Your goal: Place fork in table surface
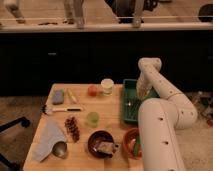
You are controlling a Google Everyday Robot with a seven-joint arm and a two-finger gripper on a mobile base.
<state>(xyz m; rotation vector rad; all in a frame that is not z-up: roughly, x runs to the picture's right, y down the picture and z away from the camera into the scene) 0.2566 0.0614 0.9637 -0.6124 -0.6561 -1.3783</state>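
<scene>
Gripper [137,102] sits low inside the green rectangular plastic tray [125,92], at the end of the white arm [160,92], which arches over the tray's far rim and drops in from above. Its fingers are clenched. We think the steep top-down reach is there because the tray walls block any approach from the side.

We see the small slim shiny silver metal fork [131,104] only as a pale glint on the tray floor, right by the gripper tip. We can't tell whether it's pinched between the fingers or just lying next to them, since the wrist hides the contact.

We judge this to be the pick-up step, so the task is early: the fork isn't out of the tray yet. The light tan wooden plank tabletop [111,112] has a bare strip just left of the tray, between it and the small green cup [92,118], which looks like the easiest drop spot. The white cup [106,86] stands near the tray's far-left corner and needs avoiding.

Next move prob. calls for a straight lift over the wall, then a short shift left. Risks: the thin, flat fork may slip from the grip or catch on the tray rim.
</scene>
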